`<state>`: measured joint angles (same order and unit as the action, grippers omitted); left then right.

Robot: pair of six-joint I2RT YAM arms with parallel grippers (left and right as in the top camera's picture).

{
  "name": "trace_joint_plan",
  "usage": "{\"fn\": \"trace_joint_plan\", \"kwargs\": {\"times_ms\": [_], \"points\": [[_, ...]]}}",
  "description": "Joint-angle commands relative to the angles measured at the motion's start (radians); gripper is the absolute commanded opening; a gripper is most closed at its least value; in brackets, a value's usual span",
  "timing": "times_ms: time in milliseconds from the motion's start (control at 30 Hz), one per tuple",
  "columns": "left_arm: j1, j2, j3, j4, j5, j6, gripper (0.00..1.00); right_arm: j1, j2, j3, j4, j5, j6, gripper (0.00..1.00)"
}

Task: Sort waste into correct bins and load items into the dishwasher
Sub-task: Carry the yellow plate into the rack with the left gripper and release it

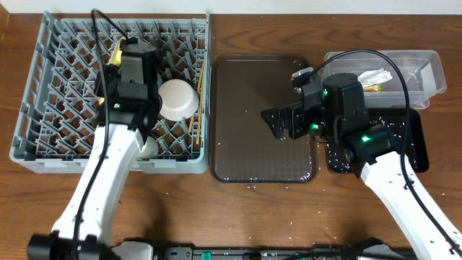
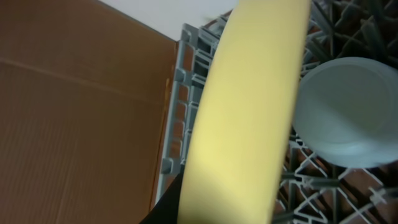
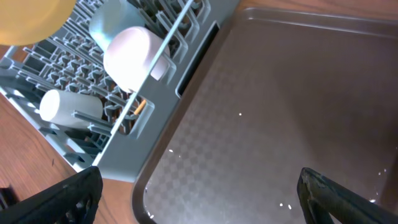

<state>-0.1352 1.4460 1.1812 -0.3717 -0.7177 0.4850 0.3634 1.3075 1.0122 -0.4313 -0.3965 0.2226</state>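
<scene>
My left gripper is shut on the yellow plate and holds it on edge over the back of the grey dish rack. Only a sliver of the plate shows from overhead. In the rack lie a white bowl, a white cup and wooden chopsticks at its right side. A pale blue bowl sits to the left of the white bowl. My right gripper is open and empty over the brown tray.
The clear tub at the back right holds a white napkin and a coloured wrapper. The black tray in front of it has rice scraps scattered in it. A few white specks lie on the brown tray.
</scene>
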Motion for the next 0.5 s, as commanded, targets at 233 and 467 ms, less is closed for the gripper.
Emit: {"fn": "trace_joint_plan", "kwargs": {"times_ms": [233,467], "points": [[0.096,0.026,0.021,0.1,-0.011,-0.017,0.07,0.004,-0.008,0.007,-0.037,0.008,0.001,0.99],[0.199,0.092,0.021,0.101,0.162,-0.068,0.07,0.004,-0.006,0.007,-0.04,0.008,0.001,0.99]]}}
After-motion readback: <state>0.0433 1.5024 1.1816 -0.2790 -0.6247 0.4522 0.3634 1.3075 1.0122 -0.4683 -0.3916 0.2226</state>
